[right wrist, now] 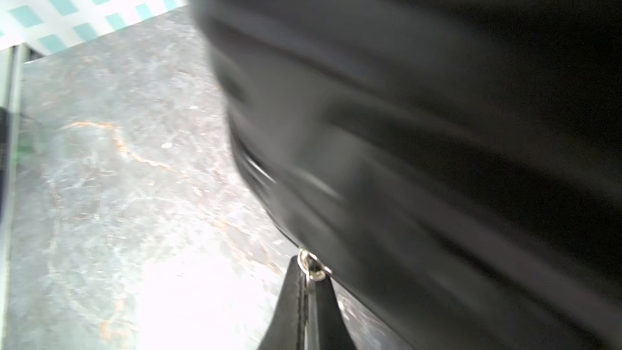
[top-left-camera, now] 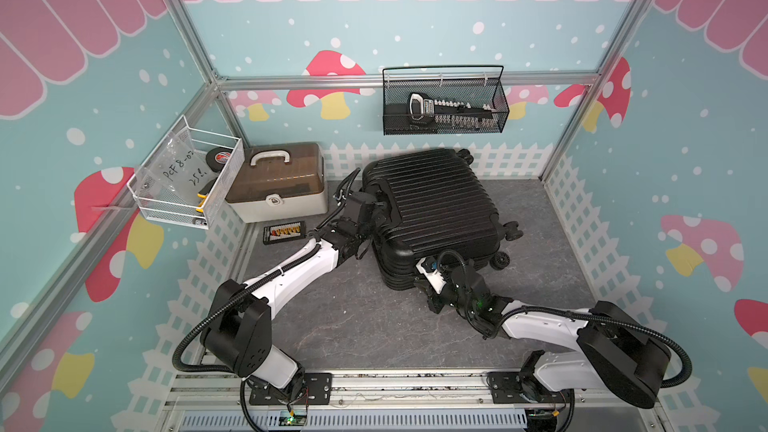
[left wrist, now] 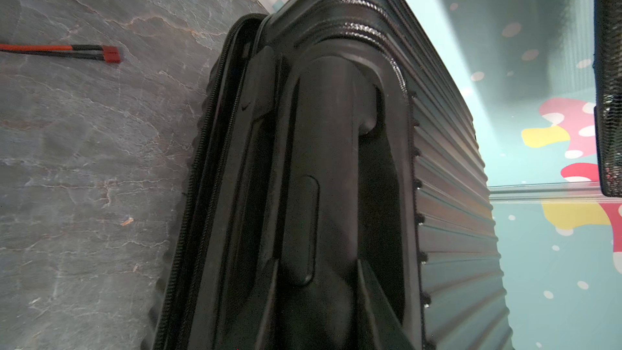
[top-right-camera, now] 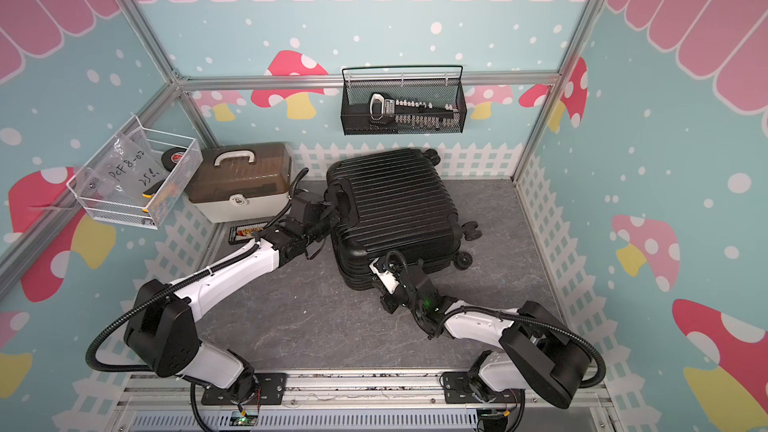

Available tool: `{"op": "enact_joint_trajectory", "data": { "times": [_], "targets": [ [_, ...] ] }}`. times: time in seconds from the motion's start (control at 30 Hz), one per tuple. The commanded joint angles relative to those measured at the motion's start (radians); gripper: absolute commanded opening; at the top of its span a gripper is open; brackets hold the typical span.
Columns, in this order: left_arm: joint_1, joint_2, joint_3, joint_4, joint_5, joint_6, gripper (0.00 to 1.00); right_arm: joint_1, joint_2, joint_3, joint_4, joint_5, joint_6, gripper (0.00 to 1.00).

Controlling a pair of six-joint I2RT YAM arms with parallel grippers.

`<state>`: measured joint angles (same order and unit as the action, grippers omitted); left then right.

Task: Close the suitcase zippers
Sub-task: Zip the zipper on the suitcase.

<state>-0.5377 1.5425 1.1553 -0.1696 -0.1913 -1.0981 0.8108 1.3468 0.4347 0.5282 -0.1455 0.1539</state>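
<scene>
Suitcase (top-left-camera: 432,201) lying flat, right fingers (right wrist: 292,308) pinching zipper pull (right wrist: 313,265)

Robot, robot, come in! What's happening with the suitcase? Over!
Left hand gripping handle. Right hand shut on zipper pull. Suitcase shells together, flat on table. White box beside it, apart.

Right claw (right wrist: 308,281) pinched shut

Bright even top views, suitcase (right wrist: 437,112) motion-blurred in right wrist view, white glare on floor (right wrist: 188,297)
</scene>
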Motion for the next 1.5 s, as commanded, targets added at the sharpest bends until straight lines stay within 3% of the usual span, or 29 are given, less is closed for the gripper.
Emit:
{"op": "enact_joint_trajectory", "data": {
  "times": [0.0,0.03,0.07,0.17,0.23,0.33,0.43,0.53,0.63,0.73,0.97,1.2,1.37,1.47],
  "targets": [
    [-0.047,-0.034,-0.003,0.095,0.059,-0.103,0.00,0.031,0.002,0.051,0.130,-0.029,-0.023,0.00],
    [-0.047,-0.042,-0.005,0.071,0.056,-0.079,0.00,0.030,-0.006,0.041,0.125,-0.011,-0.024,0.00],
    [-0.047,-0.051,-0.004,0.043,0.055,-0.041,0.09,0.030,-0.018,0.030,0.114,0.005,-0.029,0.00],
    [-0.045,-0.083,0.005,-0.036,0.050,0.073,0.52,0.025,-0.060,-0.001,0.055,0.026,-0.045,0.00],
    [-0.045,-0.103,0.018,-0.085,0.053,0.180,0.72,0.017,-0.086,-0.017,0.004,0.023,-0.053,0.00],
    [-0.045,-0.126,0.048,-0.140,0.069,0.426,0.83,-0.002,-0.131,-0.052,-0.051,0.027,-0.050,0.00],
    [-0.018,-0.126,0.094,-0.187,0.242,0.745,0.83,-0.030,-0.198,-0.091,-0.108,0.025,-0.047,0.00],
    [0.032,-0.106,0.174,-0.333,0.450,1.041,0.80,-0.063,-0.274,-0.118,-0.190,0.008,-0.047,0.00],
    [0.070,-0.089,0.225,-0.468,0.587,1.366,0.79,-0.087,-0.347,-0.133,-0.273,0.006,-0.044,0.00],
    [0.085,-0.067,0.266,-0.594,0.651,1.713,0.80,-0.108,-0.399,-0.149,-0.328,0.008,-0.026,0.00],
    [0.153,0.109,0.505,-0.925,0.833,2.257,0.84,-0.140,-0.406,-0.154,-0.338,-0.038,-0.004,0.00],
    [0.133,0.341,0.791,-1.220,0.710,2.445,0.85,-0.162,-0.391,-0.151,-0.334,-0.052,-0.005,0.00],
    [0.092,0.411,0.838,-1.219,0.640,2.462,0.84,-0.180,-0.387,-0.149,-0.334,-0.066,-0.001,0.00],
    [0.064,0.447,0.838,-1.183,0.526,2.459,0.82,-0.186,-0.388,-0.149,-0.336,-0.053,0.008,0.00]
  ]
}}
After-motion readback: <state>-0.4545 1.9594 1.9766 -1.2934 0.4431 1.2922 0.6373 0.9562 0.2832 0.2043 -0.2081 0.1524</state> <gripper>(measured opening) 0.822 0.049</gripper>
